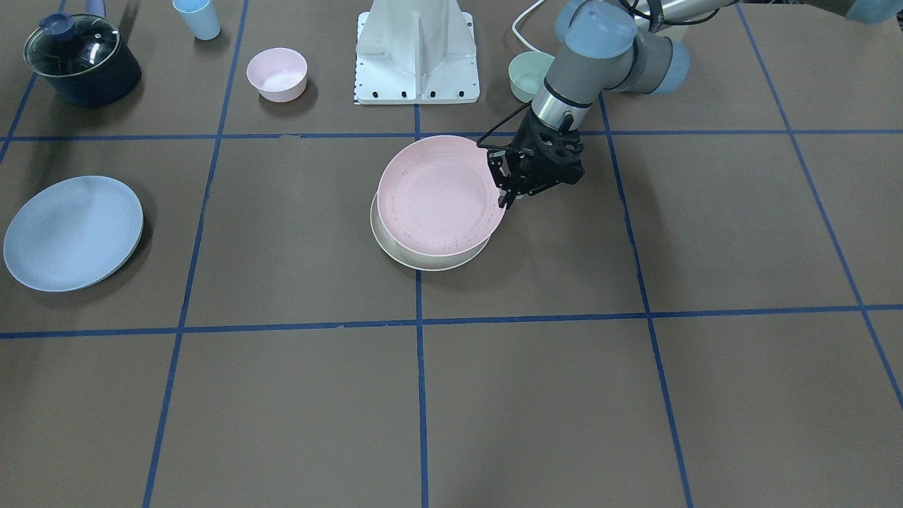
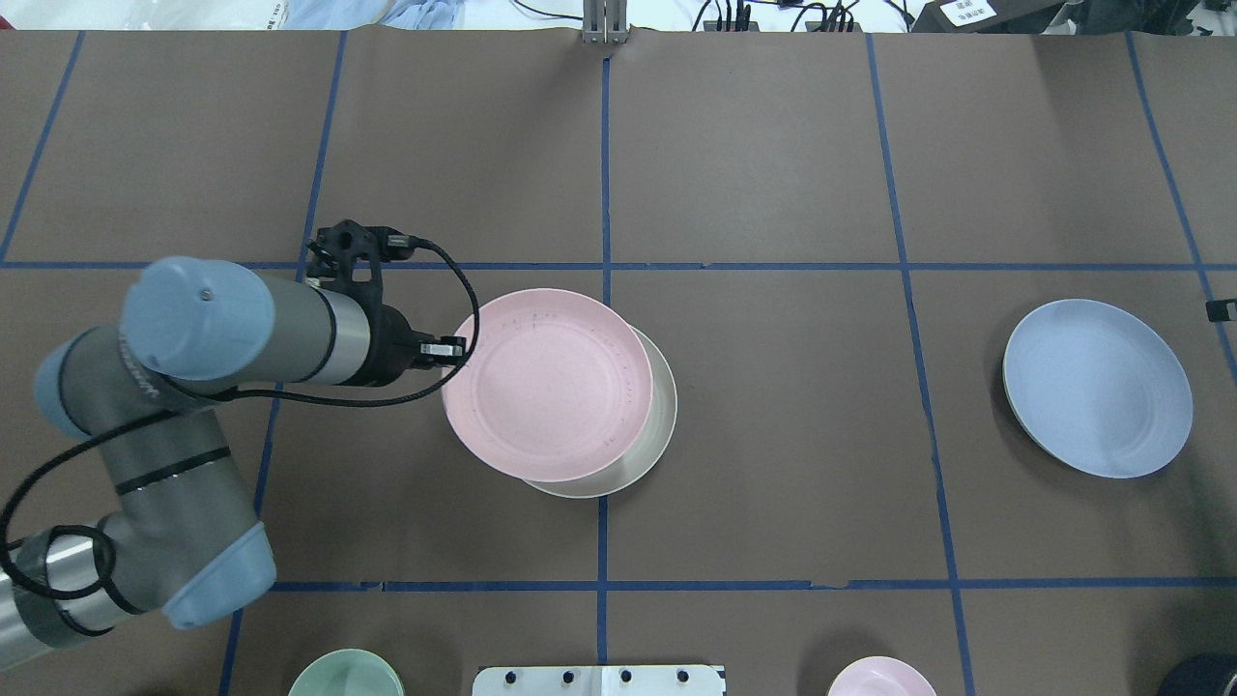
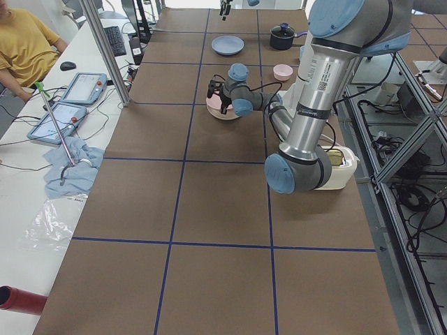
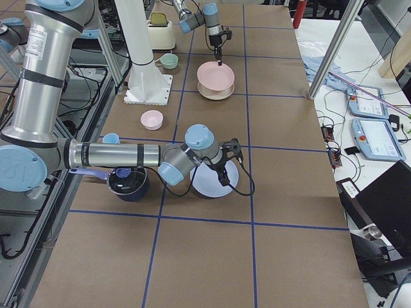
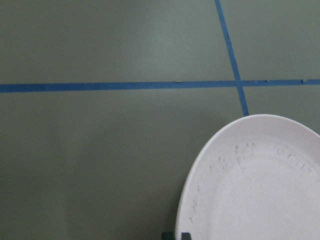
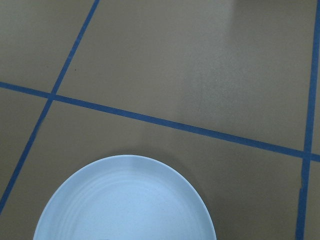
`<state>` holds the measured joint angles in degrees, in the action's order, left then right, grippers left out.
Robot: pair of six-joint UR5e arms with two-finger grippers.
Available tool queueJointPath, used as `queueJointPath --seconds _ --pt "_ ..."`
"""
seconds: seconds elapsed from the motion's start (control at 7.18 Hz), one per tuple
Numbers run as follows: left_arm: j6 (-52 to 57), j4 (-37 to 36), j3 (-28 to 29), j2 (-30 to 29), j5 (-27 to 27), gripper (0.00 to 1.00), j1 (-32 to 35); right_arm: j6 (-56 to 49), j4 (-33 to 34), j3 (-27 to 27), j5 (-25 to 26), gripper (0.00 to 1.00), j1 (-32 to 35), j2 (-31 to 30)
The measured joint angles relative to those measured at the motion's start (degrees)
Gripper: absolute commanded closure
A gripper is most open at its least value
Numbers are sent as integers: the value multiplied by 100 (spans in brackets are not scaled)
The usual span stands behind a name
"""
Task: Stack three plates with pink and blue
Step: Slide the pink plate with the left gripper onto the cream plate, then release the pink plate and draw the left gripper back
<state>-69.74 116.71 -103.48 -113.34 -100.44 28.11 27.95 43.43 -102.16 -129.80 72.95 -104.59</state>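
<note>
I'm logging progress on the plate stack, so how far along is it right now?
Done: the cream plate lies in place as the base. In hand: the left gripper grips the pink plate by its rim, over the cream plate but offset and not yet released. Left: the blue plate lies alone on the robot's right. The right gripper hangs at its edge, and whether it is open or shut cannot be told.

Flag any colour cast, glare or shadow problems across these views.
Left wrist view: greenish cast, the pink plate reads almost white and the table olive. Right wrist view: soft sheen on the table toward the top right, the blue plate sharp. Front-facing view: even light, a soft shadow hugs the blue plate. Overhead view: the strip beyond the table's far edge is blown out.
</note>
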Motion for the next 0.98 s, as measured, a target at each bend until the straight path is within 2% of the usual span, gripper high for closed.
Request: queueJointPath --seconds 0.14,0.56,0.84,0.98 --pt "-40 4 163 -114 84 1 -99 0 -1 1 -1 0 0 0" --pt "121 2 216 -165 101 0 -25 0 9 15 1 0 0 0" --pt "1264 -17 102 -9 -256 0 538 13 14 163 57 0 0 -4" --pt "2117 9 16 279 -542 0 931 57 -14 323 111 0 0 -40"
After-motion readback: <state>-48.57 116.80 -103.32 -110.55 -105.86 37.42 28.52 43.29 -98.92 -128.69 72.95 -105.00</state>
